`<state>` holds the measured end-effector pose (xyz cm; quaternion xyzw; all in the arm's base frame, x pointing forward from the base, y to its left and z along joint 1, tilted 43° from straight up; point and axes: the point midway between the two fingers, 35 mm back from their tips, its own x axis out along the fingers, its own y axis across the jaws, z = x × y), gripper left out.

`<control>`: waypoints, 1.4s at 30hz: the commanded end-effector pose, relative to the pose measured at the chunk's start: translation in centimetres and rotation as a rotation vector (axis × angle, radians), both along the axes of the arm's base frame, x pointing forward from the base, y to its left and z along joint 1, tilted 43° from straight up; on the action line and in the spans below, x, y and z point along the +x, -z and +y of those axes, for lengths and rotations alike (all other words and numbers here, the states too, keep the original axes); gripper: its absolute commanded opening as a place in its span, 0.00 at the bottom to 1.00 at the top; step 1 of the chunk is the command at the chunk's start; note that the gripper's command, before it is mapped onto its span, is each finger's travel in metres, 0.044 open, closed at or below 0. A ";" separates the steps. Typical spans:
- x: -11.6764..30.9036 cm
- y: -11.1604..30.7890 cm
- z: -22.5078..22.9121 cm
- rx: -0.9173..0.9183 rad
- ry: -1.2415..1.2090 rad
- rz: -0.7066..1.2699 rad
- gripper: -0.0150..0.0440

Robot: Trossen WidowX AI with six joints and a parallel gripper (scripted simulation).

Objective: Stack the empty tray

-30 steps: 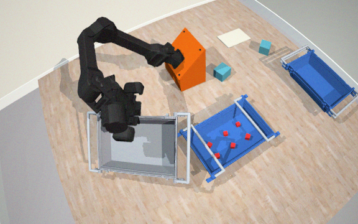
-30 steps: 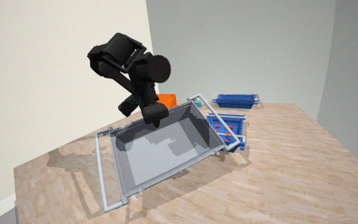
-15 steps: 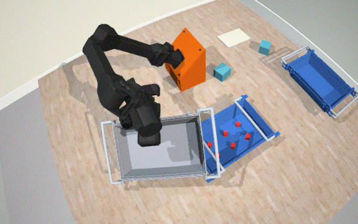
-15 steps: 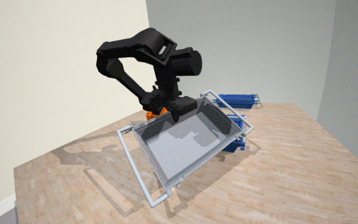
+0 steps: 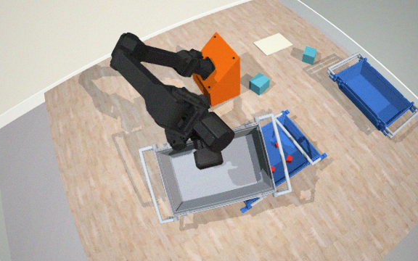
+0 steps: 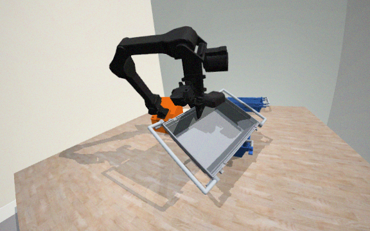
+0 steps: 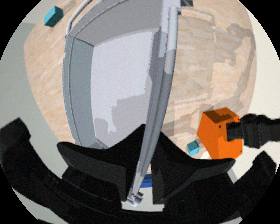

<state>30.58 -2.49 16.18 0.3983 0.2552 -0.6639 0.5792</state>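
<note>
My gripper (image 5: 209,159) is shut on the long side wall of the empty grey tray (image 5: 216,174) and holds it in the air, tilted, with its near side hanging lower in the exterior view (image 6: 214,138). In the wrist view the wall runs up from between my fingers (image 7: 143,192). The grey tray overlaps the left end of the loaded blue tray (image 5: 289,148), which stands on the table with red blocks (image 5: 289,158) inside. One white bar (image 5: 293,139) lies across the blue tray's top. Its other bar is hidden under the grey tray.
An orange wedge block (image 5: 221,70) stands by the arm's base. Two teal cubes (image 5: 260,83) (image 5: 309,55) and a cream sheet (image 5: 273,43) lie behind. A second blue tray (image 5: 374,92) stands at the far right edge.
</note>
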 end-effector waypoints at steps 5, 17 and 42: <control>1.2 1.5 3.4 -0.024 -0.081 0.023 0.25; 1.6 4.8 8.2 -0.076 -0.189 0.092 0.25; 0.9 8.7 13.4 -0.149 -0.314 0.158 0.25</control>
